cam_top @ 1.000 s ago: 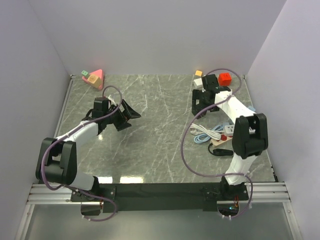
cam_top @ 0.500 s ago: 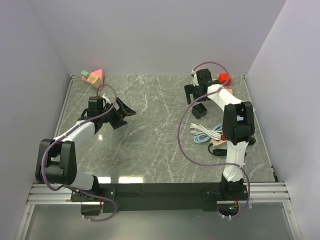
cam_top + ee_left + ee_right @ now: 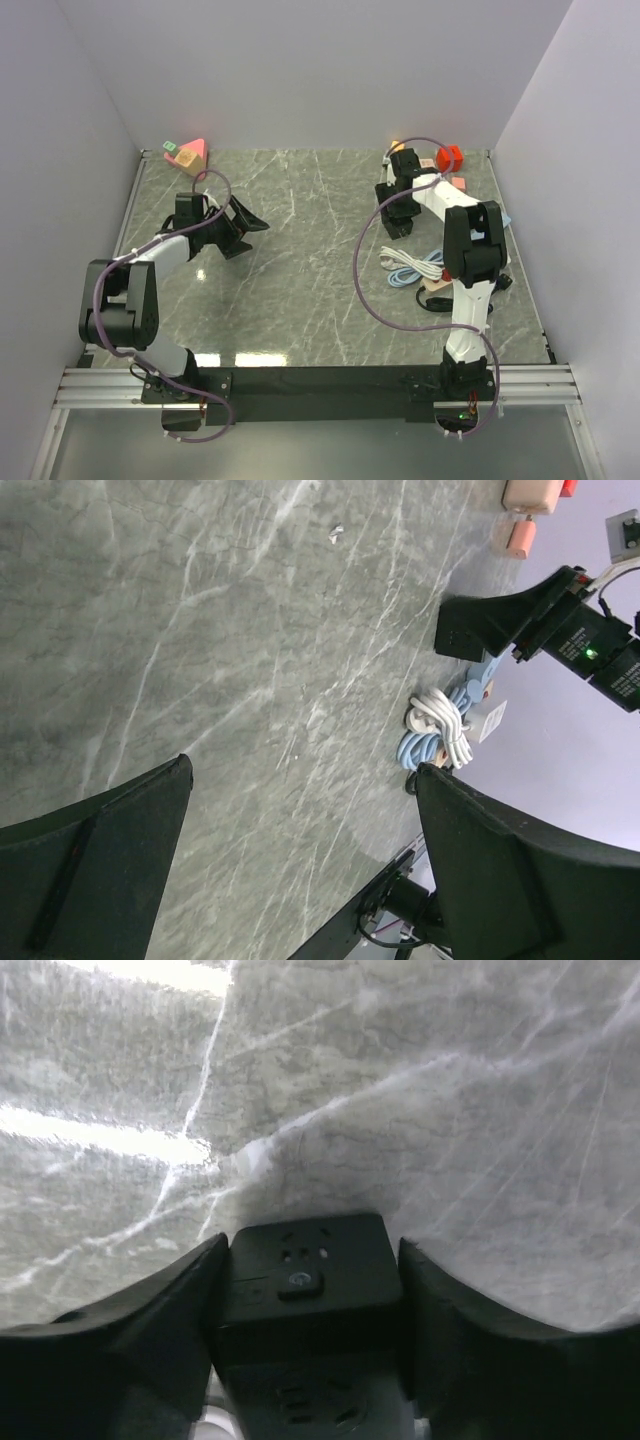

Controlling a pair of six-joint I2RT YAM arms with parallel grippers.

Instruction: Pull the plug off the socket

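In the right wrist view a black plug [image 3: 300,1265], a block with a small button and tiny holes, sits between my right gripper's [image 3: 313,1243] fingers. Both fingers press against its sides. A paler grey socket face [image 3: 320,1410] with slots joins it on the near side. From above, the right gripper [image 3: 400,222] points down at the far right of the table and partly hides the plug. My left gripper [image 3: 250,238] hangs wide open over the left of the table [image 3: 300,260], with nothing between its fingers [image 3: 120,850].
A beige power strip [image 3: 447,272] with a red switch and a coiled white and blue cable [image 3: 405,268] lie by the right arm; that cable [image 3: 440,715] also shows in the left wrist view. Toy blocks [image 3: 188,155] sit far left, a red block [image 3: 449,157] far right.
My right gripper went from wide open to closed against the black plug while its arm came down toward the table. The left arm swung slightly left and stays open.
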